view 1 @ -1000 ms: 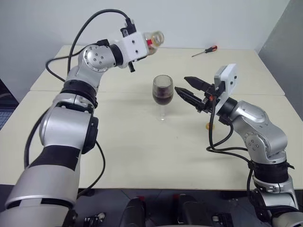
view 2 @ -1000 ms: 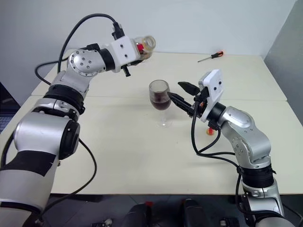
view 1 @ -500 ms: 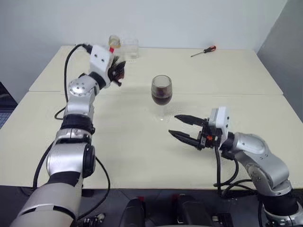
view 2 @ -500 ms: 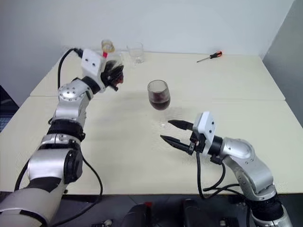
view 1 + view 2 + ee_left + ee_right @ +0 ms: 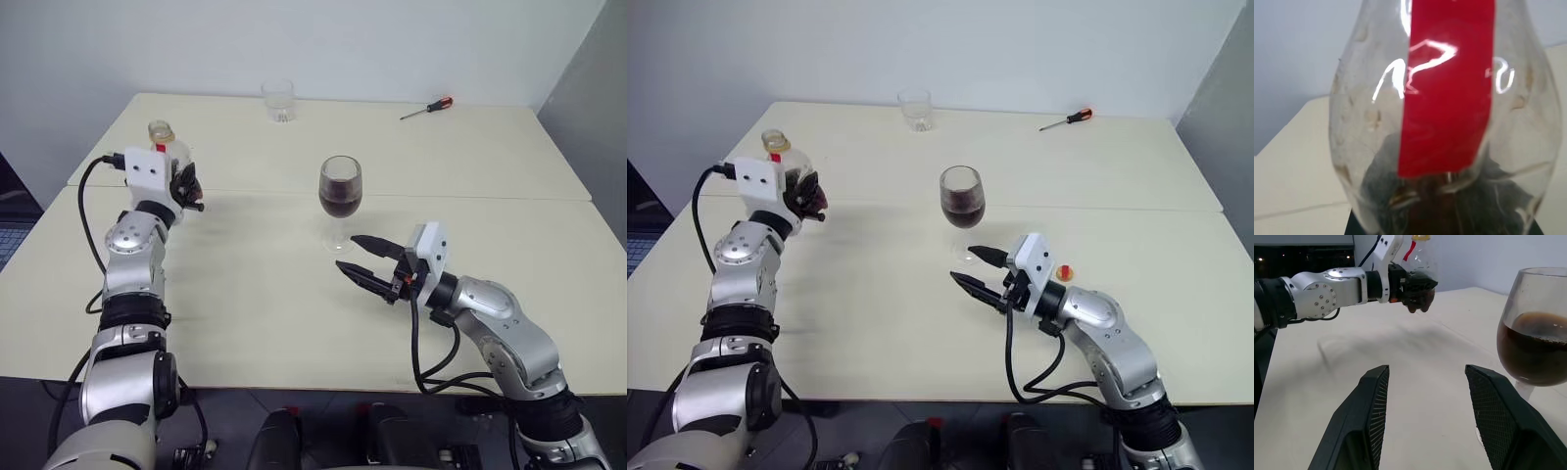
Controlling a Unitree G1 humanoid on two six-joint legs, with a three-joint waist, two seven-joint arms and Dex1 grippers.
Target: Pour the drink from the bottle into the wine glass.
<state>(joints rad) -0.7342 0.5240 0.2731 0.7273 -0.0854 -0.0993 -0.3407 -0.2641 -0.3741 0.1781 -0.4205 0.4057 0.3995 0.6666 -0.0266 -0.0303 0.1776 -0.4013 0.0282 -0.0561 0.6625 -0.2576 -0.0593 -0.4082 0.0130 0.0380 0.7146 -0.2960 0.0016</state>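
Dark brown-red drink [image 5: 340, 204] filled the lower half of the bowl of the clear stemmed wine glass [image 5: 340, 199], which stood upright near the middle of the pale cream table [image 5: 294, 313]. At the table's left side, the left gripper [image 5: 181, 185] was clenched around the bulbous body of the small clear plastic bottle [image 5: 779, 155], holding it upright above the tabletop with its yellowish top uppermost. In the left wrist view, the bottle's red label band [image 5: 1449, 83] ran up its clear wall, and the walls looked almost empty, with only a dark trace near the base.

The right gripper [image 5: 364, 259] hung well above the table, close to the wine glass on its right, pointing toward the left side. Its two black fingers [image 5: 1369, 416] stood spread apart with nothing between them.

A short clear tumbler [image 5: 278, 100] stood at the far edge of the table, and a screwdriver with a red handle [image 5: 425, 107] lay further right along that far side. A small orange object [image 5: 1067, 273] rested on the table just beyond the right wrist.
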